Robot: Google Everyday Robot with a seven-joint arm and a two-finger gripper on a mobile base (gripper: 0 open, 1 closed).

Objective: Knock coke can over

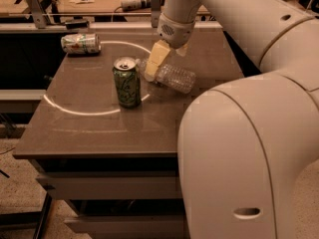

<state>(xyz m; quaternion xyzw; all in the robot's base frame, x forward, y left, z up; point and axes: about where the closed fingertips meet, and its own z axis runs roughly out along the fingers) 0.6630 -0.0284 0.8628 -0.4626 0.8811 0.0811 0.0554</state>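
The robot's arm [249,148] fills the right of the frame, cut off at three edges, and hides the right front corner of the worktop [99,128]. The claw [153,66], low beside the upright green can [126,83], covers one end of the plastic bottle [177,77]. Labels on that can and the lying can [80,43] are too blurred to read.
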